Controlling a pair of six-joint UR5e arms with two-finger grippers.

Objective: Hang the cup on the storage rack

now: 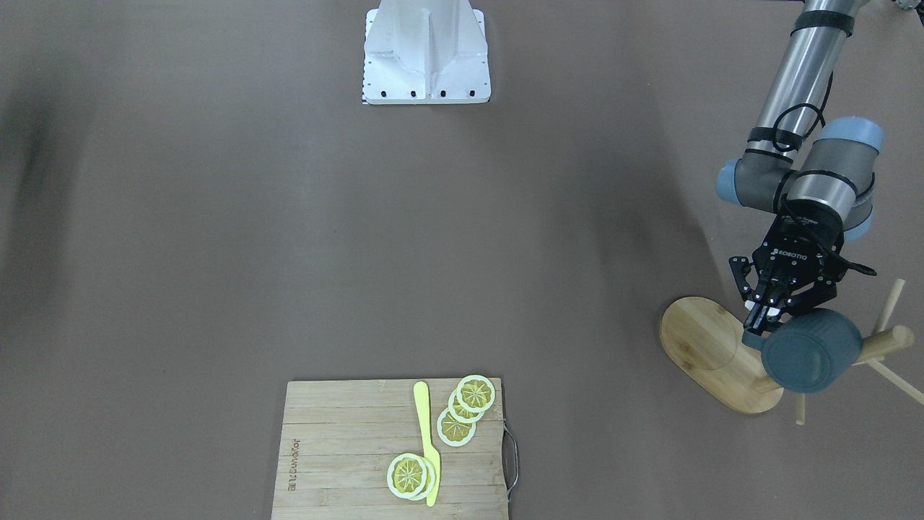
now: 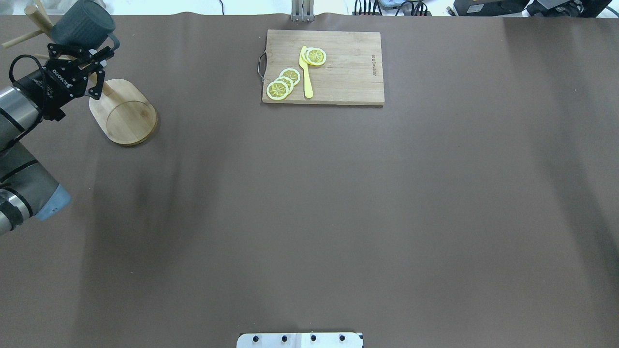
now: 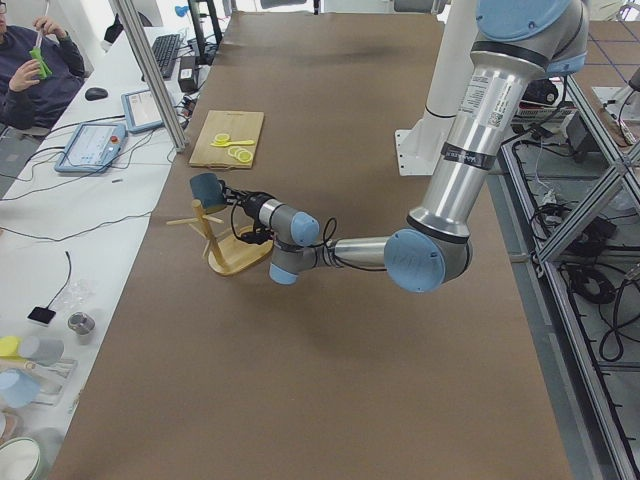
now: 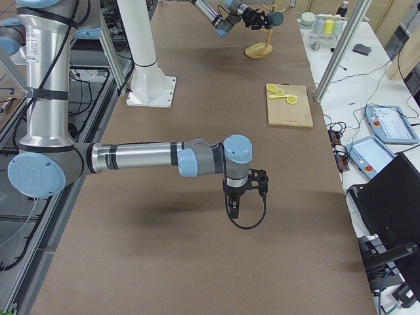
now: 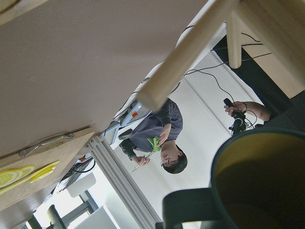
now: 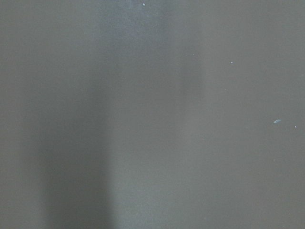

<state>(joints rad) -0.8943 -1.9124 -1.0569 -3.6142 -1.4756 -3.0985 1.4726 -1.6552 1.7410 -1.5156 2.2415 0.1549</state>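
The dark teal cup (image 1: 812, 350) lies on its side in the air beside the top of the storage rack's post (image 1: 886, 341), above the oval bamboo base (image 1: 704, 347). My left gripper (image 1: 764, 318) is shut on the cup's handle. From overhead, the cup (image 2: 82, 28) sits among the pegs at the far left, above the base (image 2: 126, 112). The left wrist view shows the cup's yellow inside (image 5: 267, 181), its handle (image 5: 190, 207) and a free peg (image 5: 186, 55) apart from it. My right gripper (image 4: 235, 210) hangs over bare table; it is open.
A bamboo cutting board (image 1: 346, 448) with lemon slices (image 1: 456, 426) and a yellow knife (image 1: 427, 440) lies mid-table on the operators' side. The white robot base (image 1: 426, 54) stands opposite. A person (image 3: 30, 65) sits beyond the table's edge.
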